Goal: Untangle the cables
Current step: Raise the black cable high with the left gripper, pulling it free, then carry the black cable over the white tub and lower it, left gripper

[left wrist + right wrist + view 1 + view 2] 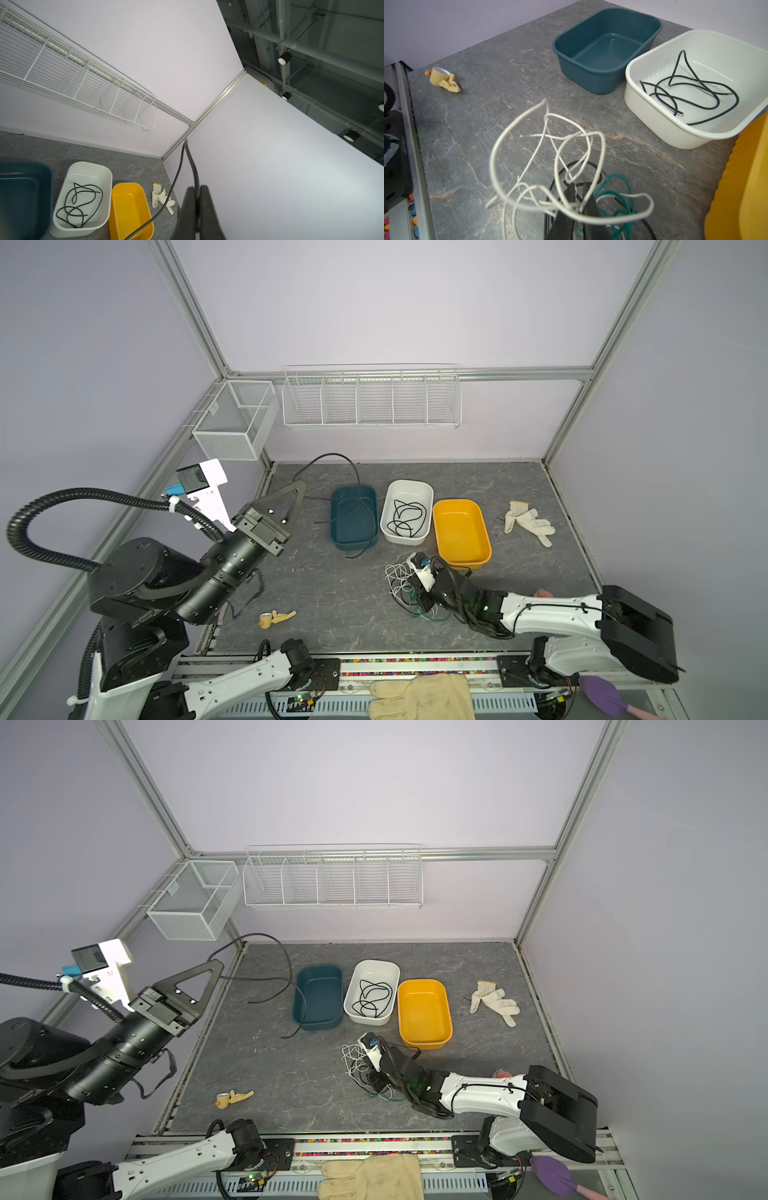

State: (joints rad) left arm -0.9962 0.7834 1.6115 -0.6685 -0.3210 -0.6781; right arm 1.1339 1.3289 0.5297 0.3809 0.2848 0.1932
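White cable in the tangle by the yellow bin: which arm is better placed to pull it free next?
Right, probably. The right hand sits among loops of the white cable, some draped over it. The left hand is raised far to the left, shut on a black cable.

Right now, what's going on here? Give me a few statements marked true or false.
1. The white tub holds a coiled black cable. True.
2. The yellow tub is full of cables. False: it is empty.
3. The left fingers pinch a long black cable. True.
4. A white glove lies inside the teal tub. False: it lies on the table, apart from the tubs.
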